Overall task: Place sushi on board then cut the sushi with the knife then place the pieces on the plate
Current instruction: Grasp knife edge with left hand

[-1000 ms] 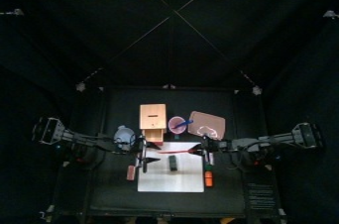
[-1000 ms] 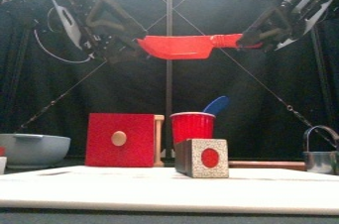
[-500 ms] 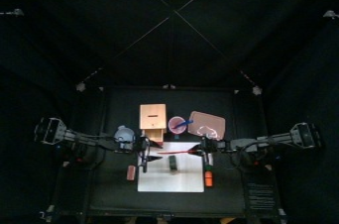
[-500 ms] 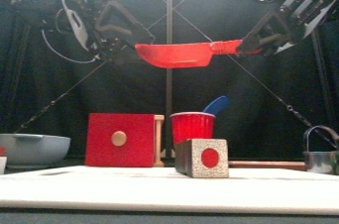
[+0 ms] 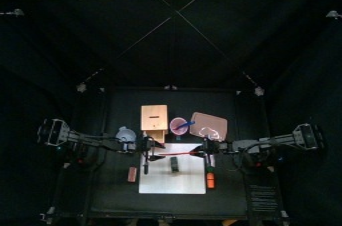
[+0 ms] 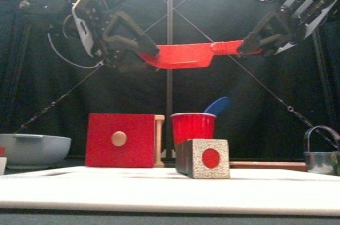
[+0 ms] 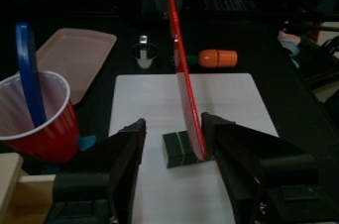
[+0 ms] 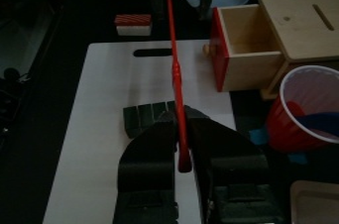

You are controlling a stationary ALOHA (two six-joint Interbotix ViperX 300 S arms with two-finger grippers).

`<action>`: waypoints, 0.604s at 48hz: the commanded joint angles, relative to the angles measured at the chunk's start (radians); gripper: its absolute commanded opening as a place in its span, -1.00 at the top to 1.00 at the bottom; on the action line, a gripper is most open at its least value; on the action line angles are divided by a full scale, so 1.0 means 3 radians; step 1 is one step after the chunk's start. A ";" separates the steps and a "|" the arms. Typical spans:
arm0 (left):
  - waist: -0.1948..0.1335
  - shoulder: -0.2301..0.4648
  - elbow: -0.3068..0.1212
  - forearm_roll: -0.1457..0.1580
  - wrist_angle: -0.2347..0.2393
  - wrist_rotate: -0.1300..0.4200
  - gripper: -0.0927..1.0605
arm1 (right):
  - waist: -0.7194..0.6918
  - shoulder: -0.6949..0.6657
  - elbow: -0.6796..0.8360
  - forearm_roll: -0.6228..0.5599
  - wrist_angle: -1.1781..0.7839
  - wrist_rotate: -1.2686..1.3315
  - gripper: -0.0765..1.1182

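Note:
A red toy knife (image 6: 193, 53) hangs high over the table, held between both arms. My right gripper (image 6: 255, 42) is shut on its handle end, seen edge-on as the knife (image 8: 173, 79) in the right wrist view. My left gripper (image 6: 133, 52) is at the blade end, and its jaws stand wide apart around the blade (image 7: 183, 79), so it is open. Below, one dark green sushi block (image 6: 204, 157) with a red centre stands on the white cutting board (image 5: 187, 182). The pink tray (image 5: 211, 125) lies behind the board at the right.
A red cup (image 6: 193, 129) holding a blue knife (image 6: 217, 105) stands behind the sushi. The wooden box (image 6: 122, 139) with its red drawer front is to its left. A blue-grey bowl (image 6: 30, 147) sits far left and a metal cutter (image 6: 323, 154) far right. An orange toy (image 7: 219, 57) lies beside the board.
My left gripper has moved right, closer in on the blade. The knife has tilted, its blade end dropping a little. The sushi block has not moved.

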 commanded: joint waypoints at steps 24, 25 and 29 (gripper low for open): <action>0.0000 0.0015 -0.0143 0.0118 0.0184 0.0000 -0.14 | -0.0005 -0.0031 -0.0066 0.0000 -0.0015 0.0000 0.19; 0.0000 0.0015 -0.0143 0.0118 0.0189 -0.0005 -0.12 | -0.0005 -0.0031 -0.0066 0.0005 -0.0015 0.0000 0.19; 0.0000 0.0015 -0.0148 0.0118 0.0205 -0.0005 -0.04 | -0.0005 -0.0026 -0.0061 0.0000 -0.0015 0.0000 0.19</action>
